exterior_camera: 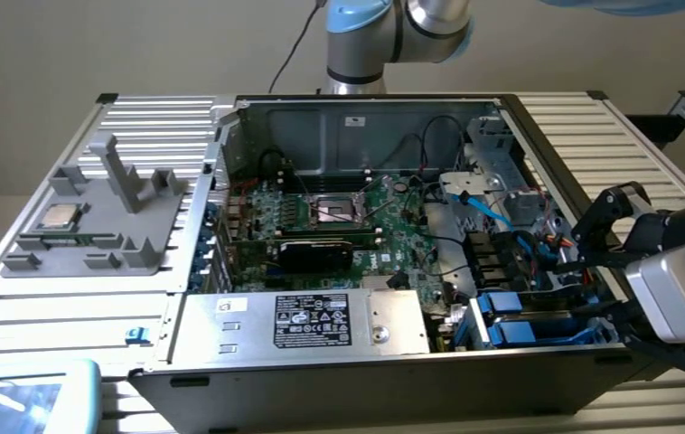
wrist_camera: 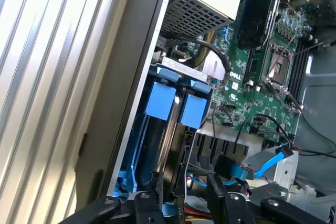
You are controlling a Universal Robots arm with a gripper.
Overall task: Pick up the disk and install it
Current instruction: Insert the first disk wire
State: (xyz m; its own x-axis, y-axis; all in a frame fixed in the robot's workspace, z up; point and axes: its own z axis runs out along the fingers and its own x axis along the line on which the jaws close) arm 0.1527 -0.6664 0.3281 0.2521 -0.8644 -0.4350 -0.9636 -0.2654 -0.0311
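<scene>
Hand [exterior_camera: 602, 271] at exterior view's right, fingers [wrist_camera: 215, 187] spread apart.

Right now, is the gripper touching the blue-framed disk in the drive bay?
Cannot tell. In the wrist view the gripper sits close over the near end of the disk, but the dark clutter there shows neither contact nor a gap plainly.

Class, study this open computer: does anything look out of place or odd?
The processor chip lies outside the computer case, on a grey holder at the exterior view's left, while the CPU socket on the motherboard stands empty. Nothing looks spilled or damaged.
</scene>
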